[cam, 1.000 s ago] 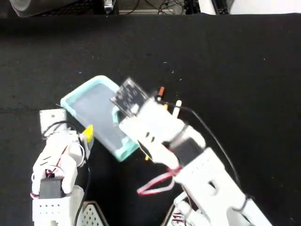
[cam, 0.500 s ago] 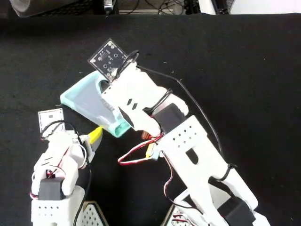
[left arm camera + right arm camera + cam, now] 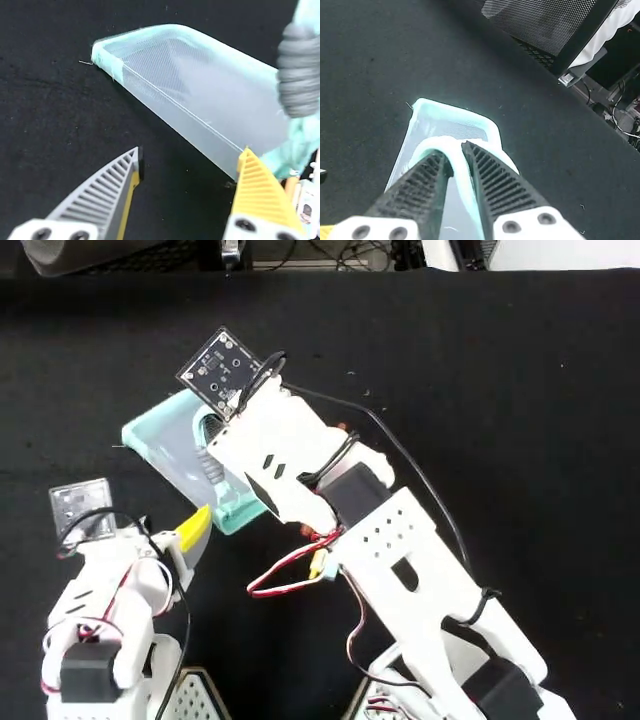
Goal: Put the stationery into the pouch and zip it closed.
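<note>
High view: pouch [image 3: 165,450], mint-trimmed and translucent, lying on the black table [image 3: 520,380], one end under the right arm

Right wrist view: right gripper [image 3: 454,150] closed on the mint strap of the pouch, one ribbed finger on either side of the band, with no gap beyond the fabric itself

Left wrist view: left gripper [image 3: 191,152] with fingers wide apart, holding nothing, low over the table just beside the pouch's long edge. Yellow fingertip near the pouch corner; touching or not, impossible to tell

Stationery [image 3: 300,192]: orange and white ends just past the yellow finger, outside the pouch, beside its gripped end. Kind and number too hidden to tell. Nothing discernible inside through the mesh wall

Progress, as judged: early
- Apparently done: hold taken on the strap, probably to open or steady the mouth
- Left to do: mouth to be held open, each item picked up and slid in, then the zip drawn shut
- Zip slider and state of the zip not made out in any view

Likely division of labour: right arm as holder, left arm as loader, given the free, spread left fingers so near the items

Risks: strap slipping from the pinch, or the soft pouch sliding on the cloth under a push
</note>
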Motion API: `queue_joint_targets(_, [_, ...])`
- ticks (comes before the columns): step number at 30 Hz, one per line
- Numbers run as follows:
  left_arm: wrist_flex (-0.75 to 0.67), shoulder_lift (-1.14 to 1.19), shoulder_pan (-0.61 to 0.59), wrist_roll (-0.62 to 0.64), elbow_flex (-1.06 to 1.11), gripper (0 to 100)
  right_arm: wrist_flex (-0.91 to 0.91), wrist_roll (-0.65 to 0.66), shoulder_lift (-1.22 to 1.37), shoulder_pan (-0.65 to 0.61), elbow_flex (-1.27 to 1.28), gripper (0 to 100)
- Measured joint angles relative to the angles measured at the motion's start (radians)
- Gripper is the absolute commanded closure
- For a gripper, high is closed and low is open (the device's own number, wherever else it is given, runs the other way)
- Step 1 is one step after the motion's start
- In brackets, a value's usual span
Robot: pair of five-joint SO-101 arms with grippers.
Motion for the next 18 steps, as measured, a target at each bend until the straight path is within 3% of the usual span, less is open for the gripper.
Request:
queue_joint_targets(7, [0.044,-0.002,0.075,0.008,-0.021,69,0.000,0.000,0.000,0.000,0.000,98.7])
queue_joint_targets(11, [-0.025,-0.002,0.133,0.008,0.072,69,0.000,0.000,0.000,0.000,0.000,98.7])
queue_joint_targets(18, [-0.129,0.003,0.135,0.006,0.155,69,0.000,0.000,0.000,-0.002,0.000,98.7])
